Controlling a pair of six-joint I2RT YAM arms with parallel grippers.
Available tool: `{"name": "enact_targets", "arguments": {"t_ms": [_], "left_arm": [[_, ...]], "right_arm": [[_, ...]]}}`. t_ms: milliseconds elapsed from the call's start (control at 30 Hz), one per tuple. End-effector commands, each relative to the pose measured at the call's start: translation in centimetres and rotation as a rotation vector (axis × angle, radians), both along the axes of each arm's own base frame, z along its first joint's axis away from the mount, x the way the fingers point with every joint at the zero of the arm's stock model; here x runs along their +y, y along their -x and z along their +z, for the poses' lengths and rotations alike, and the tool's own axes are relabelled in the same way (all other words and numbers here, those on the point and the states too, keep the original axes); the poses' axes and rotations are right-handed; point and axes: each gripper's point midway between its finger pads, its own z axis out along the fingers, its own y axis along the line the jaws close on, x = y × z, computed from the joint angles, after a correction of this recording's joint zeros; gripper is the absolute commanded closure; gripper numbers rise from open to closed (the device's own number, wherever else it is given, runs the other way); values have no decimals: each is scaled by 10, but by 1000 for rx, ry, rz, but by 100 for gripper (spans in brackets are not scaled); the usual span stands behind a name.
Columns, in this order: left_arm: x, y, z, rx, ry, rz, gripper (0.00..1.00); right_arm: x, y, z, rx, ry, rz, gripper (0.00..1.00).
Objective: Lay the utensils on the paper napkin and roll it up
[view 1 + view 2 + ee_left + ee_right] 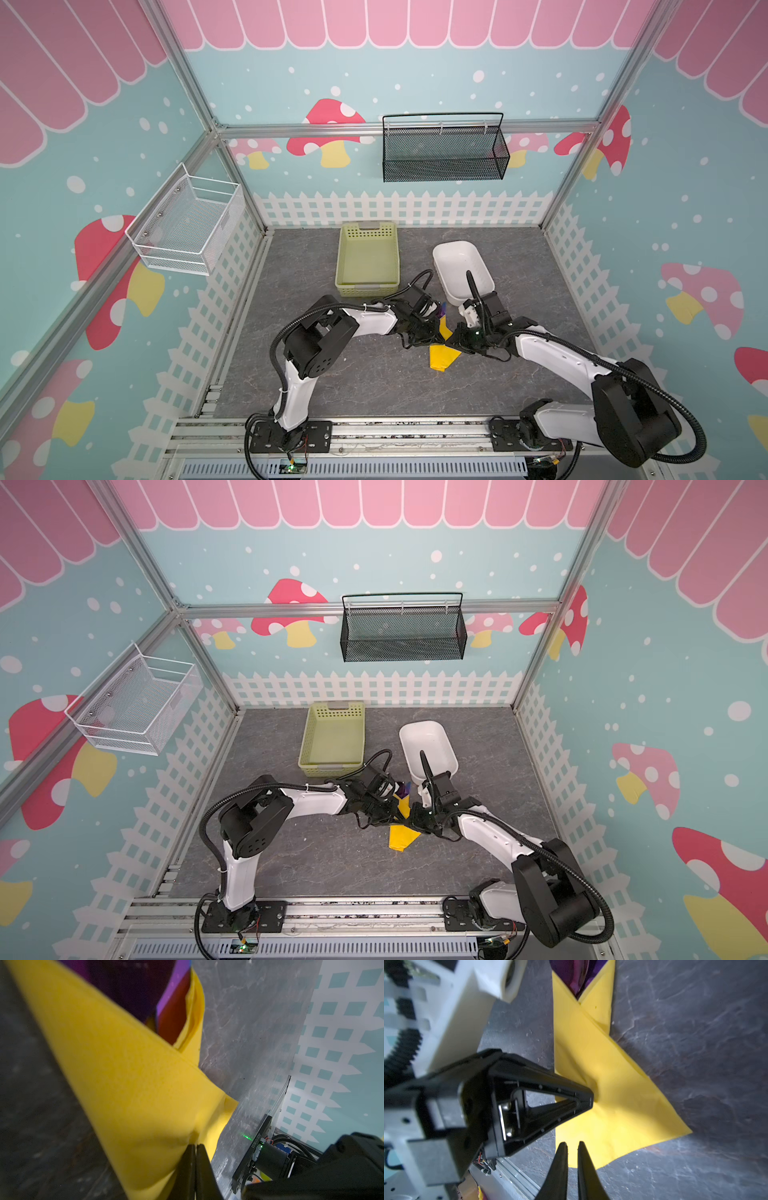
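Note:
The yellow paper napkin (442, 357) (401, 838) lies on the grey table between the two arms, folded over itself into a pointed wrap. The utensils (443, 308) (577, 978) show only as dark purple shiny tips sticking out of its far end; the left wrist view shows them (128, 987) inside the fold. My left gripper (437, 338) (196, 1145) is shut, pinching a pleat of the napkin (124, 1084); the right wrist view shows its tip (589, 1097) on the sheet. My right gripper (452, 343) (572, 1144) hovers at the napkin's (612, 1095) near edge, fingers slightly apart with nothing between them.
A pale green basket (368, 289) stands behind the left arm and a white tub (444, 286) behind the right arm. A black mesh basket (444, 153) hangs on the back wall, a white wire basket (187, 224) on the left wall.

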Motion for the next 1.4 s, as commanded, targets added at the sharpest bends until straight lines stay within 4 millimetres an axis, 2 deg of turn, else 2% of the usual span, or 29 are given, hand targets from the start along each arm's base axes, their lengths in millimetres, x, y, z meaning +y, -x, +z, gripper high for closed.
{"name": "enact_targets", "arguments": {"t_ms": [0, 333, 567, 833, 1033, 1167, 1367], "left_arm": [[17, 12, -33, 57, -96, 12, 94], [16, 12, -32, 58, -91, 10, 94], [14, 11, -28, 59, -84, 3, 94], [8, 7, 5, 11, -59, -35, 93], [1, 13, 25, -6, -37, -62, 93], [-8, 25, 24, -4, -45, -90, 93], [-4, 40, 5, -11, -130, -141, 94]], "right_arm": [[-2, -11, -3, -4, 17, 3, 88], [1, -36, -22, -13, -7, 28, 95], [-12, -31, -51, 33, 51, 24, 97], [-22, -18, -68, 88, 107, 30, 99], [-22, -17, -69, 91, 106, 33, 100], [-23, -18, -69, 90, 110, 34, 100], [-23, -18, -70, 95, 112, 38, 100]]}}
